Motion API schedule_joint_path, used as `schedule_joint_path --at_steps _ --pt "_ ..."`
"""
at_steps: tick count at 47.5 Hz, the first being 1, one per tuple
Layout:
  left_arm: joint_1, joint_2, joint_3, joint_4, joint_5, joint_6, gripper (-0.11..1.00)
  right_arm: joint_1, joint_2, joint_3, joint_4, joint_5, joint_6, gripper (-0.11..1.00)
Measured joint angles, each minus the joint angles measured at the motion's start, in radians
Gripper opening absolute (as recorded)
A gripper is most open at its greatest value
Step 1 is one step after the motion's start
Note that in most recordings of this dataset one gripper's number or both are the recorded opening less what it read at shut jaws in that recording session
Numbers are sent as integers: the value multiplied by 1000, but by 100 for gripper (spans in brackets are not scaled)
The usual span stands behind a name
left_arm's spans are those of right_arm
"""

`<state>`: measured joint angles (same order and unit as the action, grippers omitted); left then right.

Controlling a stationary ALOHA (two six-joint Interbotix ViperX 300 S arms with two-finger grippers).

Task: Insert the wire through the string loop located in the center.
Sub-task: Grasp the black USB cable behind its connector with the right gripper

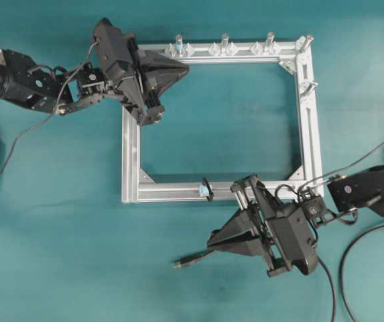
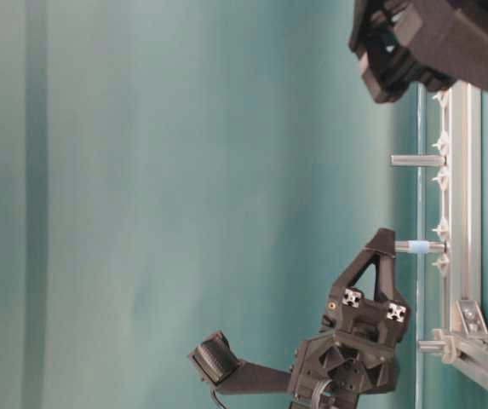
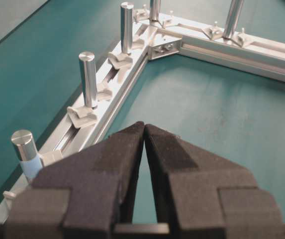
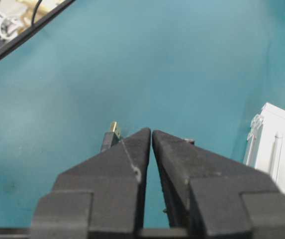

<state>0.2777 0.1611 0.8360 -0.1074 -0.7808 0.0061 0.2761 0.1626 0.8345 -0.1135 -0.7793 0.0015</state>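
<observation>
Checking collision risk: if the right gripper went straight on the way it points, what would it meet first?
Probably nothing but the bare teal table. The right gripper points left in the overhead view, its shut fingers empty above the black brass-tipped wire, away from the aluminium frame. Depth is unclear.

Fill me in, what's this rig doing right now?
Two arms over an aluminium frame on a teal table. The right gripper sits below the frame's bottom rail, jaws closed, with the wire lying on the table beneath it, plug tip pointing away from the frame. The string loop stands on that bottom rail and nothing passes through it yet. The left gripper hovers closed and empty by the frame's top-left corner.
</observation>
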Motion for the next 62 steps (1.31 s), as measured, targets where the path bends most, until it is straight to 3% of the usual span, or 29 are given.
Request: schedule_joint_path --at_steps 2,5,7,17,24,38,46,49,56,62 --pt "0 -5 0 9 9 2 13 0 0 0 2 0 0 17" --pt "-3 -28 -2 31 40 0 1 0 2 0 2 0 0 4" --pt "-6 -48 -2 37 61 0 0 0 3 -2 2 0 0 0" --pt "-8 -158 9 40 187 2 0 0 3 -31 0 14 0 0" --pt "-8 -225 49 40 250 0 0 0 3 -48 -2 91 0 0" --pt "-20 -324 135 40 291 -2 0 2 3 -55 -48 192 0 0" --pt "-28 -373 169 40 318 -2 0 3 3 -58 -49 215 2 1" --pt "-31 -387 176 40 334 -2 0 6 3 -60 -51 227 2 9" --pt "-34 -413 186 40 382 -3 1 8 6 -60 -51 255 3 47" --pt "-34 -423 189 40 405 -2 5 8 21 -61 -51 258 2 47"
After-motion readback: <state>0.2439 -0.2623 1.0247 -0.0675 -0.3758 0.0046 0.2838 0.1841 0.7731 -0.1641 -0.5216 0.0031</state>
